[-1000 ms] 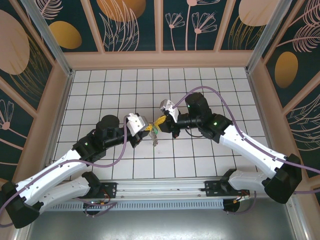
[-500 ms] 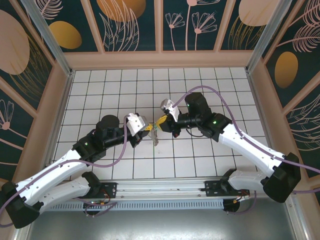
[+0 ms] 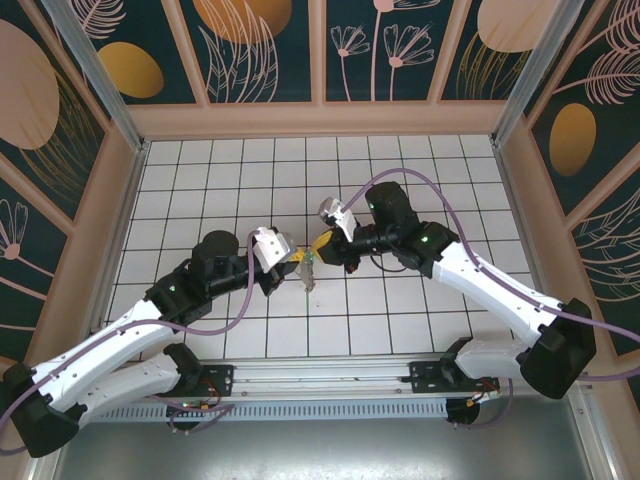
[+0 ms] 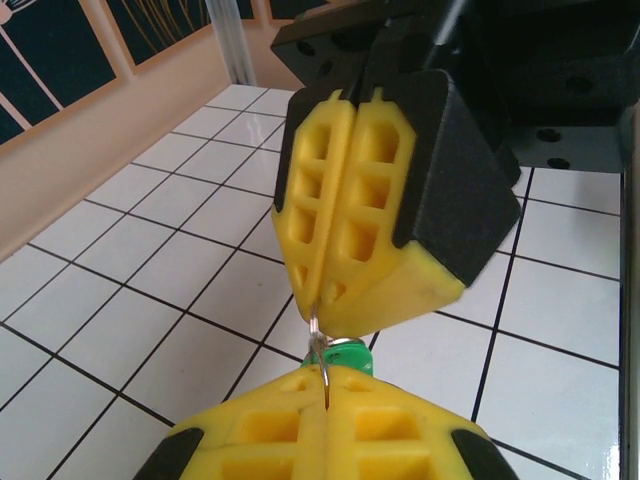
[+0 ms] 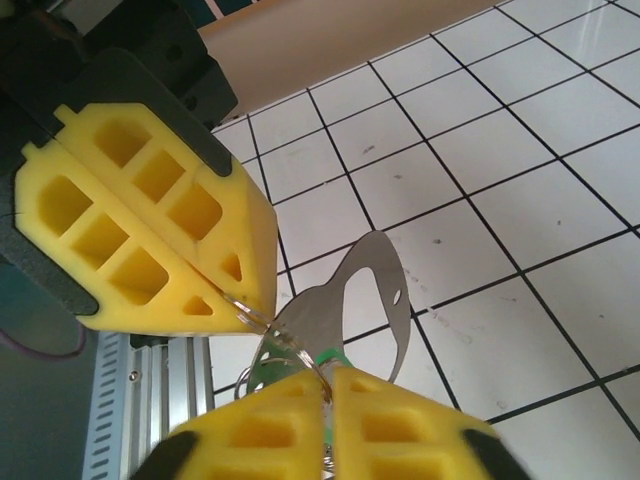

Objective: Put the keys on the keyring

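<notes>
Left wrist view, and it's tip to tip: left gripper (image 4: 325, 395) clamped tight on the thin wire keyring (image 4: 316, 345), right gripper (image 4: 318, 305) pinched shut on that same loop from the other side. Green-headed key (image 4: 346, 356) sits right between them, above the tiled table (image 4: 120, 300), a silvery tag (image 5: 378, 290) dangling alongside. Looks like mid-threading; next, I'd say, the right gripper lets go, leaving the keyring in the left.

White square tiles with dark grid lines are covering the worktop (image 3: 200, 170), shining under even light. Dark teal wall panels (image 3: 270, 50) with pale leaves, flowers and orange ovals are sitting in beige frames (image 3: 320, 118). Aluminium posts (image 3: 100, 75) are rising at the corners.
</notes>
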{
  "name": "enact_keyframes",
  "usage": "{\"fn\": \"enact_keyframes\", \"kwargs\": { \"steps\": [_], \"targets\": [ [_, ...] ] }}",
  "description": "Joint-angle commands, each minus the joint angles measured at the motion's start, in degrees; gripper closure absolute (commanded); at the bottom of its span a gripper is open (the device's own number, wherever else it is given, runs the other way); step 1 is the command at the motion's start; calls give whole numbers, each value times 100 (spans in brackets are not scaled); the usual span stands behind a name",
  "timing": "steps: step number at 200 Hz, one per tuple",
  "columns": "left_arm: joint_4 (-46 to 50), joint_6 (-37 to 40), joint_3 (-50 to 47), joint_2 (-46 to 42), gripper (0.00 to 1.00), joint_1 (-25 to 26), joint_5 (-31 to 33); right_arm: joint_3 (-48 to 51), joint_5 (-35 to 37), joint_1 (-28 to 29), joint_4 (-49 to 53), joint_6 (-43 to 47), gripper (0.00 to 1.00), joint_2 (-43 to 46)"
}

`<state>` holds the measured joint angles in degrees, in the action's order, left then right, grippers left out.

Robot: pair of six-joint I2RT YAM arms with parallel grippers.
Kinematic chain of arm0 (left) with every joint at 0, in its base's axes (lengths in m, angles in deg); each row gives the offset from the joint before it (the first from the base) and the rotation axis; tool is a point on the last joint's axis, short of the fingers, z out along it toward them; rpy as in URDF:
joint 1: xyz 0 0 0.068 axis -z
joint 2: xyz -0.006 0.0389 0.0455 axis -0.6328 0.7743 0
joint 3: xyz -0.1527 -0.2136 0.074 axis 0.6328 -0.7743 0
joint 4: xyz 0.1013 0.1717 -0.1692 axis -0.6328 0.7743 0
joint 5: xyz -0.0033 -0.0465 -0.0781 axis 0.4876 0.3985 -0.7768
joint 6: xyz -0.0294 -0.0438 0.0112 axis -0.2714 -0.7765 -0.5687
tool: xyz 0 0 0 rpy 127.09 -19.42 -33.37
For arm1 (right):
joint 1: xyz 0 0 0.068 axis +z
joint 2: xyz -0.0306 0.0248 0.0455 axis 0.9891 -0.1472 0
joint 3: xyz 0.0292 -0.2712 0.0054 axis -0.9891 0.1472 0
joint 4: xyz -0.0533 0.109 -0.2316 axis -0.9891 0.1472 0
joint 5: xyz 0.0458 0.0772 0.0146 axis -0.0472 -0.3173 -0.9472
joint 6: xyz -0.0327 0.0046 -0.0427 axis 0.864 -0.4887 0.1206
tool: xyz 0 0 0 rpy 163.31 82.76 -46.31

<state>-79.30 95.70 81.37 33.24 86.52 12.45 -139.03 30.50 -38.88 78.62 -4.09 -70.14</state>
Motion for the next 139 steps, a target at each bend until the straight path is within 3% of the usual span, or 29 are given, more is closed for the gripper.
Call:
{"fn": "enact_keyframes", "kwargs": {
  "steps": [1, 45, 108, 139],
  "targets": [
    [-297, 82, 25, -178, 100, 25, -120, -126, 156, -126, 109, -26, 79, 154],
    [-254, 128, 85, -245, 100, 26, -168, 46, 515, -126, 98, 212, 59, 808],
    [-444, 215, 359, -398, 100, 27, -1869, 863, -506, 79, -1360, 634, 52, 2077],
    [-695, 196, 374, -381, 100, 20, -2395, 950, -734, 50, -1712, 702, 51, 2076]
  ]
}}
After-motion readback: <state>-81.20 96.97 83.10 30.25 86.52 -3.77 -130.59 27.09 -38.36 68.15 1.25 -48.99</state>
